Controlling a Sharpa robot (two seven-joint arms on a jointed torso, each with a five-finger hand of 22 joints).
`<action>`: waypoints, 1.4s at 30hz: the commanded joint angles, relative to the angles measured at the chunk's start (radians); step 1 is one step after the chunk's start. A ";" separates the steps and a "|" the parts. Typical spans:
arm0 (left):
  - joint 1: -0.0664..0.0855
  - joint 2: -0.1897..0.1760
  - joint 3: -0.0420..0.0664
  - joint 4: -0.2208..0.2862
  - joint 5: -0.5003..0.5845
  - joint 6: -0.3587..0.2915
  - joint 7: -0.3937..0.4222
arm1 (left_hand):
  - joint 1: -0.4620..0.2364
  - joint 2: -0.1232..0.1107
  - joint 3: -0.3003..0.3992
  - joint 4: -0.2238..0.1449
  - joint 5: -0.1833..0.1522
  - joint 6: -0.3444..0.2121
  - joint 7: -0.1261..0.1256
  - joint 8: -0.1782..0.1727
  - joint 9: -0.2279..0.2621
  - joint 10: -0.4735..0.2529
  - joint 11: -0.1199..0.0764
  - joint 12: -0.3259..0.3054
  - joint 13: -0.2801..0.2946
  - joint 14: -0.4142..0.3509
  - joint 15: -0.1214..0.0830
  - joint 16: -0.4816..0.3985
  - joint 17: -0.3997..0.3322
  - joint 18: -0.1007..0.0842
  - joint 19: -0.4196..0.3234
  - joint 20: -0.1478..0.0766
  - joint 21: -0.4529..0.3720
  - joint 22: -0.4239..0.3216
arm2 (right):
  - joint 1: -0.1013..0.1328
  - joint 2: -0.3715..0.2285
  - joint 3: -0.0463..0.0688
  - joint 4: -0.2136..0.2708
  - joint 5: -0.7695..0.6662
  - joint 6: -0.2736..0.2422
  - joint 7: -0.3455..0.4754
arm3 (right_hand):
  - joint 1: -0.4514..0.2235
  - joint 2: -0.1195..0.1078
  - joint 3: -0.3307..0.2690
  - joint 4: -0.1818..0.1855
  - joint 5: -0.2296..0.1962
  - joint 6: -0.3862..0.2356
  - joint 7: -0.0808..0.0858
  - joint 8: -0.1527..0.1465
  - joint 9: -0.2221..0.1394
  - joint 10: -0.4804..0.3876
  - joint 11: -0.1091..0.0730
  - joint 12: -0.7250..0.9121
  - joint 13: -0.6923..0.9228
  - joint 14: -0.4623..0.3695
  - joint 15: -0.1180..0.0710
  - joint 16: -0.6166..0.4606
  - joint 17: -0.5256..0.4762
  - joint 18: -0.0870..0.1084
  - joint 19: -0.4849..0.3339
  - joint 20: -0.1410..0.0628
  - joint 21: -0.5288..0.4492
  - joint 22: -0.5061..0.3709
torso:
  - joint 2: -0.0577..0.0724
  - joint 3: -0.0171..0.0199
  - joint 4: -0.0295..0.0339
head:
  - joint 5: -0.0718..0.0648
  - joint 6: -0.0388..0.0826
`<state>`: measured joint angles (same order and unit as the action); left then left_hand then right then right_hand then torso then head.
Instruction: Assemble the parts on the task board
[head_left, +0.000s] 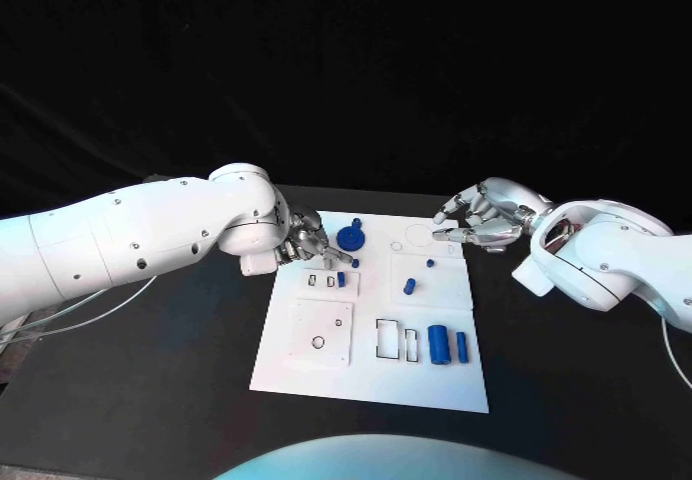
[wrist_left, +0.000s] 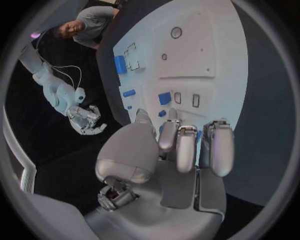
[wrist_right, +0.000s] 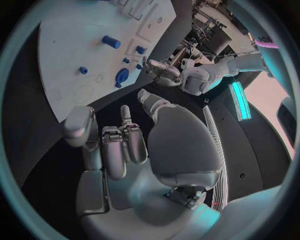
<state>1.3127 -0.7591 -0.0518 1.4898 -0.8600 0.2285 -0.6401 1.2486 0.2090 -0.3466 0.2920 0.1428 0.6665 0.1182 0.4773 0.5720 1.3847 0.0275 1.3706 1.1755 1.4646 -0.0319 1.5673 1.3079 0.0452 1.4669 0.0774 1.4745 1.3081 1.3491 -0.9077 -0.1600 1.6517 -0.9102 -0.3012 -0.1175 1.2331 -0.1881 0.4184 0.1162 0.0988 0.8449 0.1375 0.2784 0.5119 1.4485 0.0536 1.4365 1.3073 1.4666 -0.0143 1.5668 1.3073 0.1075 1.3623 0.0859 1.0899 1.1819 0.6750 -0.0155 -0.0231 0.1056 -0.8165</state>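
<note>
Task board (head_left: 296, 372) holding blue parts (head_left: 438, 345), left robot hand (head_left: 309, 243) fingers curled over its edge, right robot hand (head_left: 479, 219) spread, empty

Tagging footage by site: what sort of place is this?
Likely a robotics lab test bench: a white task board with small blue parts on a black table, dark backdrop, worked by two robot hands.

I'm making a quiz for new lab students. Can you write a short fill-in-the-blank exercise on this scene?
1. The task board is coloured ____.
2. The small parts on the board are coloured ____.
3. The hand over the board's edge near the round part is the robot's ____ hand.
4. The right hand holds ____.

Missing words: white; blue; left; nothing
</note>
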 joint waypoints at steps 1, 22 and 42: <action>0.002 0.012 -0.001 -0.006 0.010 0.036 -0.021 | 0.006 0.005 -0.008 0.000 -0.002 0.006 0.002 -0.006 -0.004 0.000 0.009 0.000 -0.001 0.106 0.006 0.003 0.263 -0.007 0.002 0.007 0.004 0.096 | 0.000 0.001 0.000 -0.003 -0.022 0.018 -0.010 | -0.005 -0.003 0.000 0.005 0.005 -0.008 -0.001 0.000 0.002 -0.009 0.001 -0.005 0.090 0.104 -0.002 0.004 0.263 0.004 -0.005 0.001 -0.005 -0.001 | 0.001 -0.0012 0.0000 | 0.001 -0.001; 0.001 0.068 -0.027 -0.064 0.019 0.042 -0.026 | 0.047 0.033 -0.054 -0.004 0.031 0.093 -0.010 -0.012 -0.042 0.004 -0.001 0.001 0.013 0.106 -0.001 0.003 0.263 -0.007 0.005 0.002 0.005 0.104 | 0.001 0.001 0.000 -0.012 -0.022 0.013 -0.013 | -0.005 -0.004 0.000 0.007 0.006 -0.010 -0.001 0.000 0.003 -0.012 0.001 -0.009 0.085 0.104 -0.002 0.004 0.263 0.005 -0.006 0.002 -0.009 -0.004 | 0.002 -0.0018 -0.0004 | 0.001 -0.010; 0.001 0.078 -0.031 -0.073 0.024 0.057 -0.029 | 0.110 0.052 -0.081 -0.007 0.074 0.186 -0.042 0.059 -0.018 0.009 -0.029 -0.001 0.024 0.106 -0.023 0.003 0.263 -0.007 0.006 -0.018 0.004 0.108 | 0.002 0.004 0.000 -0.018 -0.022 0.021 -0.017 | -0.006 -0.003 0.001 0.009 0.006 -0.009 -0.001 0.002 0.004 -0.014 0.001 -0.012 0.082 0.104 -0.001 0.004 0.263 0.006 -0.009 0.002 -0.014 -0.008 | 0.001 -0.0010 0.0014 | -0.003 -0.023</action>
<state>1.3128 -0.6850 -0.0828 1.4164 -0.8448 0.2688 -0.6672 1.3503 0.2578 -0.4208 0.2869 0.2136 0.8459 0.0788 0.5330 0.5533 1.3799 0.0209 1.3630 1.1981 1.4671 -0.0481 1.5672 1.3076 0.0456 1.4649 0.0677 1.4783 1.3077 1.3505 -0.9048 -0.1598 1.6343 -0.9219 -0.2982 -0.1320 1.2332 -0.1882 0.4212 0.1188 0.0988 0.8413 0.1339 0.2783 0.5146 1.4397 0.0554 1.4306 1.3080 1.4666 -0.0143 1.5668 1.3081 0.1075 1.3588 0.0895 1.0803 1.1759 0.6769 -0.0172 -0.0223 0.1026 -0.8384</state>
